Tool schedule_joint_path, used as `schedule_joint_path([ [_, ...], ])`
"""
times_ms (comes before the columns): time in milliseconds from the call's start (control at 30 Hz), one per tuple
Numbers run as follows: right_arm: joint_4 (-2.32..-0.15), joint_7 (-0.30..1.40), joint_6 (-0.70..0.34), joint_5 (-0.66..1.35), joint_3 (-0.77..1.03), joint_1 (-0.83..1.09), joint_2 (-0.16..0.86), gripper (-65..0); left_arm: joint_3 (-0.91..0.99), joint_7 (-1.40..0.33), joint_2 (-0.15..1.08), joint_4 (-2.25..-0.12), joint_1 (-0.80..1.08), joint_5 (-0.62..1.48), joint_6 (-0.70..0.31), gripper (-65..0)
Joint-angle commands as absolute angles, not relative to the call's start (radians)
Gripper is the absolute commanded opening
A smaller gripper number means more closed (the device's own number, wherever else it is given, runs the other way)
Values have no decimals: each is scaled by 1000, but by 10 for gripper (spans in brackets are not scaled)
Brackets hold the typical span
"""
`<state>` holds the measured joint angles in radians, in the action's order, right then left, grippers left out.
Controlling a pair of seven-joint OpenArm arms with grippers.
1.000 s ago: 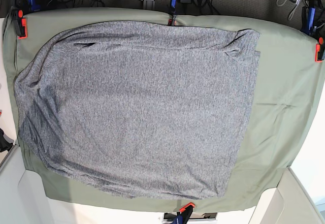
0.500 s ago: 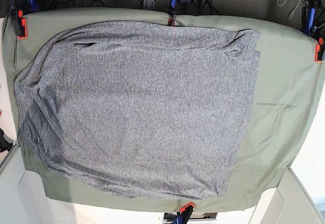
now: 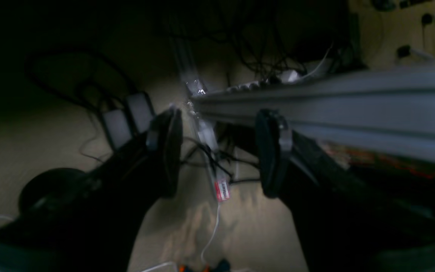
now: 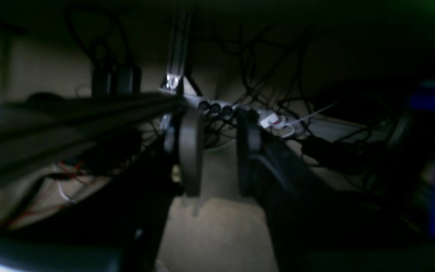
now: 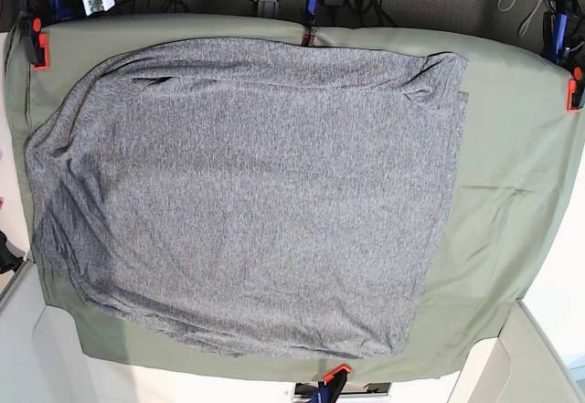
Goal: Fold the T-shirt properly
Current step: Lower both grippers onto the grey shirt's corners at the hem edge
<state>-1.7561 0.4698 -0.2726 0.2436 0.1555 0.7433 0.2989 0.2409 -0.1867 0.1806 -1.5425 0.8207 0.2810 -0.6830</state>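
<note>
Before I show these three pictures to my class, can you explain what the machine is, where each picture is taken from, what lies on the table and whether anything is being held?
This is a two-armed robot meant to fold a shirt. One camera looks straight down at the table. There, a grey T-shirt lies spread on an olive-green cloth pinned by clamps. The other two pictures come from small cameras on the robot's wrists, each looking out past its own gripper. Both are dark and show cables and floor behind the table. The left gripper is open with nothing between its fingers; the right gripper has a narrower gap and is also empty. Nothing is held, and the shirt is untouched.
</note>
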Motion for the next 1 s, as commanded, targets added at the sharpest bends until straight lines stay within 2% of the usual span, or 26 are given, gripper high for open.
schedule_joint_path([
  [0, -1803, 470, -297, 278, 184, 760, 308, -500, 267, -169, 186, -1589, 854, 318, -698, -315],
  [100, -1885, 514, -328, 373, 250, 768, 308, -487, 330, -176, 186, -1682, 901, 365, -698, -314],
  [167, -1923, 525, -338, 427, 290, 768, 308, -418, 366, -208, 187, -1749, 921, 394, -698, -314],
  [267, -1960, 524, -338, 504, 348, 764, 308, -282, 414, -270, 187, -1848, 945, 475, -698, -314],
  [333, -1963, 524, -338, 530, 379, 745, 308, -248, 440, -294, 192, -1905, 951, 531, -698, -309],
  [467, -1962, 532, -336, 548, 416, 699, 307, -247, 472, -305, 229, -1969, 950, 590, -698, -244],
  [667, -1952, 561, -284, 565, 419, 616, 297, -247, 484, -304, 282, -1977, 944, 591, -698, -244],
  [967, -1819, 575, -284, 557, 419, 506, 245, -247, 484, -319, 328, -1916, 833, 583, -698, -244],
])
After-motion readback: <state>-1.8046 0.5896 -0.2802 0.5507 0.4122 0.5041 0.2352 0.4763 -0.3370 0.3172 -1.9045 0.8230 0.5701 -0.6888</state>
